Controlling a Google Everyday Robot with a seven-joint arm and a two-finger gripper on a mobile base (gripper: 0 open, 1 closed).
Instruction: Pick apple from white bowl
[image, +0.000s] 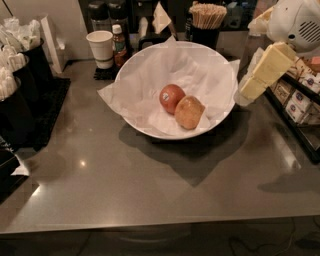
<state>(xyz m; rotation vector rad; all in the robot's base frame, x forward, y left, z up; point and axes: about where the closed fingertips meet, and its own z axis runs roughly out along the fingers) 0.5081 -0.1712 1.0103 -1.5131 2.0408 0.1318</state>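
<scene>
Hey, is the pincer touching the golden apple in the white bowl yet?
Apart. The camera view shows the pincer by the white bowl's right rim, with bare paper lining between it and the apple.

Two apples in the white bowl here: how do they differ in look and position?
Colour: the paler apple is golden-orange, the redder apple pinkish red.
Sticker: the redder apple bears a small sticker; none shows on the paler apple.
Place: the paler apple lies right of the redder apple and nearer the camera.
Shared: similar size, side by side on the paper lining the white bowl. The gripper hangs by the bowl's right rim, apart from both.
</scene>
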